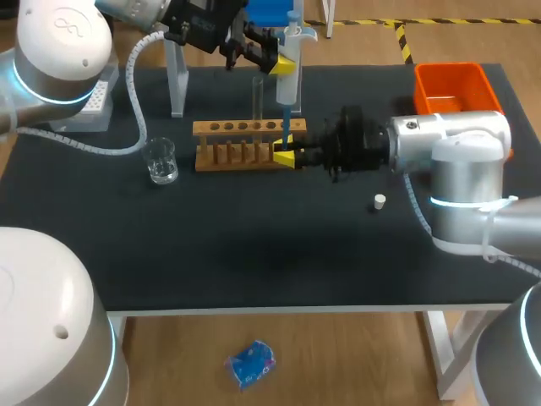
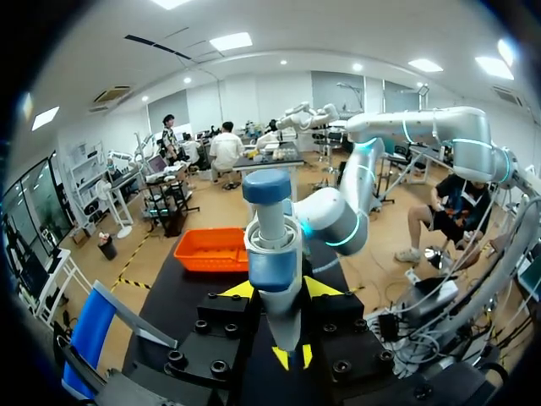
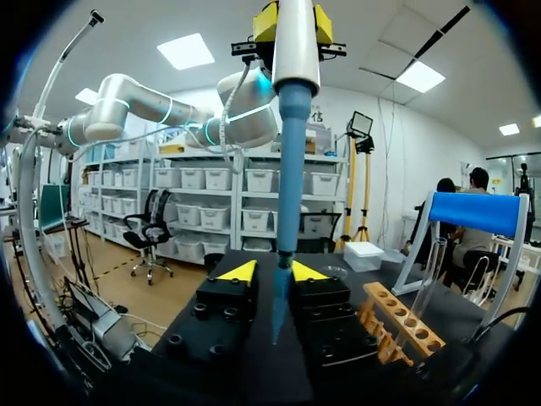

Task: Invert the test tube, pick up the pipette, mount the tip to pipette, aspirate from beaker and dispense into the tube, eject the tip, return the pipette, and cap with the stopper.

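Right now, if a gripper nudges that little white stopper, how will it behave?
The stopper looks tiny and probably very light, so a nudge may send it skidding. It seems to stand on end; tipped over, it would likely roll.

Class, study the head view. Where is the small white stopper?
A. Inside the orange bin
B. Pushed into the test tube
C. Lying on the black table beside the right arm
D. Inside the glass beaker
C: the stopper lies alone on the bare black table, close to the right arm and apart from the wooden rack.
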You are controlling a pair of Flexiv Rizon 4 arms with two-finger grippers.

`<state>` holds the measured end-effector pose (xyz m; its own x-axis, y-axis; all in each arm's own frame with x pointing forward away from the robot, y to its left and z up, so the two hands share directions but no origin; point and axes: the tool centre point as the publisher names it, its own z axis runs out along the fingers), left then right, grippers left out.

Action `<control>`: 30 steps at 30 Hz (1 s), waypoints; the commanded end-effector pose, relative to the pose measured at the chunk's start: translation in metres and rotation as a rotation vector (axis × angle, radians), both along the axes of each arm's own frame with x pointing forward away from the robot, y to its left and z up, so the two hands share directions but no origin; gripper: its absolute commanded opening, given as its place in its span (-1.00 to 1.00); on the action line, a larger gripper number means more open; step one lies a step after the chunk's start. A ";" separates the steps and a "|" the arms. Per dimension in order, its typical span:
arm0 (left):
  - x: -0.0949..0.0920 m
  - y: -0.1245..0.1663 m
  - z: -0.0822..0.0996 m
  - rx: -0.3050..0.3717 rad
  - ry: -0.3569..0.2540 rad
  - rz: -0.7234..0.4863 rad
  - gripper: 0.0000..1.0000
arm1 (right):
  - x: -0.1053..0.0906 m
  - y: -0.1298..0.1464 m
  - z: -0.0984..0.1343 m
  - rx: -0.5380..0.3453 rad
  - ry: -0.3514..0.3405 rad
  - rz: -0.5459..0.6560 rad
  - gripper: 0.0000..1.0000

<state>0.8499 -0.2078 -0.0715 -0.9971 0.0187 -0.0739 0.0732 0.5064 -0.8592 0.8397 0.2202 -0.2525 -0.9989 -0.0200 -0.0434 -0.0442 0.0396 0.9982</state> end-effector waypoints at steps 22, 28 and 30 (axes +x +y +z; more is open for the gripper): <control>0.001 0.001 -0.002 -0.005 -0.002 -0.001 -1.00 | -0.005 -0.052 -0.011 -0.053 -0.041 0.029 1.00; 0.001 0.001 -0.002 -0.005 -0.002 -0.001 -1.00 | -0.009 -0.066 -0.028 -0.104 -0.086 0.021 1.00; 0.001 0.001 -0.002 -0.005 -0.002 -0.001 -1.00 | -0.009 -0.067 -0.030 -0.109 -0.094 0.018 1.00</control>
<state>0.8507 -0.2078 -0.0739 -0.9969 0.0181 -0.0767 0.0754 0.5017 -0.8617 0.8361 0.1555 -0.2853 -0.9896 -0.0579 -0.1318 -0.1389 0.1437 0.9798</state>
